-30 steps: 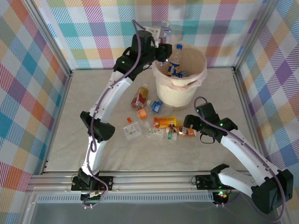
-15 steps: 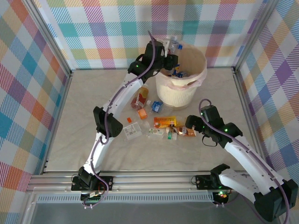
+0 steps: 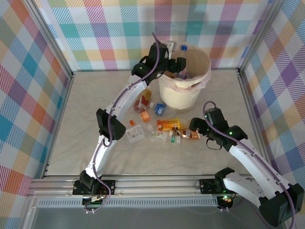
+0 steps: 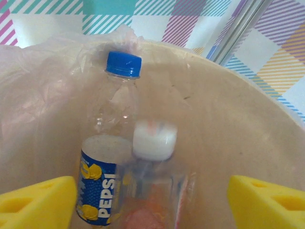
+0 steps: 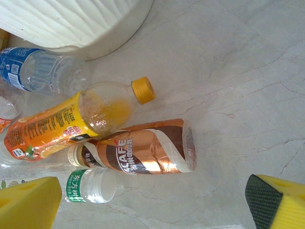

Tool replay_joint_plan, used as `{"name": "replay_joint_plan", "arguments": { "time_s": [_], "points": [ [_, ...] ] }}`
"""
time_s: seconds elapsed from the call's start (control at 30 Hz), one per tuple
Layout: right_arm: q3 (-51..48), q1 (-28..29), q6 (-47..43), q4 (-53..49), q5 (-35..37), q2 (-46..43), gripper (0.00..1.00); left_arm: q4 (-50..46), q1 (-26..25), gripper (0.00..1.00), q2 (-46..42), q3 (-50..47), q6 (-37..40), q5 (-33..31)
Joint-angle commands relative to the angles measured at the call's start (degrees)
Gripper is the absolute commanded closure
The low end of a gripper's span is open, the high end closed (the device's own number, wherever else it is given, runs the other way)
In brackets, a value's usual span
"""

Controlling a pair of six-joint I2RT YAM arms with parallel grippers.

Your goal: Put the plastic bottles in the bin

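My left gripper [image 4: 152,205] hangs open inside the mouth of the cream bin [image 3: 184,88]. A blurred clear bottle with a white cap [image 4: 154,140] sits loose between the yellow fingers [image 4: 38,202], touching neither. Beside it a blue-capped Pepsi bottle [image 4: 102,157] leans on the bin's inner wall [image 4: 228,124]. My right gripper [image 5: 152,205] is open low over the table, just short of a copper-labelled coffee bottle [image 5: 143,152]. An orange juice bottle with a yellow cap [image 5: 71,119], a green-labelled bottle [image 5: 90,186] and a blue-labelled water bottle [image 5: 38,71] lie next to it.
Several more bottles lie scattered in front of the bin, among them a red-orange one [image 3: 143,99], a blue-labelled one [image 3: 159,108] and a crushed clear one [image 3: 135,133]. The pinkish liner [image 4: 38,95] drapes over the bin's rim. Checked walls [image 3: 38,86] enclose the table.
The left arm swung right over the bin and its gripper opened, letting go of the white-capped bottle. The right arm shifted slightly, then held still.
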Motion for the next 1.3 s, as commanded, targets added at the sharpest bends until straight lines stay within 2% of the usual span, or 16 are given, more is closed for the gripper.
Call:
{"name": "replay_joint_plan", "arguments": {
  "time_s": [0.0,0.17,0.6,0.73,0.9,1.1,1.27],
  "points": [
    [-0.8,-0.3,0.4,0.6,0.7,-0.4,0.00,1.4,-0.7,0.09,-1.4,1.7,0.5,0.2],
    [-0.7,-0.3,0.2,0.6,0.6,-0.4,0.00,0.7,-0.8,0.00,-3.2,1.6,0.9,-0.7],
    [-0.6,-0.3,-1.7,2.4,-3.0,-0.1,0.00,-4.0,-0.8,0.00,-13.2,1.3,0.7,-1.6],
    [-0.5,-0.3,-2.7,2.5,-3.9,-0.4,0.00,-6.5,-0.9,0.00,-17.4,-1.5,0.8,-2.9],
    [0.2,-0.1,-4.4,2.9,-6.4,0.8,0.00,-2.0,-0.9,0.00,-27.2,-16.5,0.8,-5.4],
    [0.8,2.3,-6.4,3.6,-9.0,2.2,0.02,12.0,-0.9,0.00,-46.4,-46.0,0.0,-12.1],
    [2.4,7.9,-8.1,2.3,-8.5,5.2,0.04,19.1,-0.8,0.00,-61.6,-67.7,-2.7,-19.3]
  ]
}}
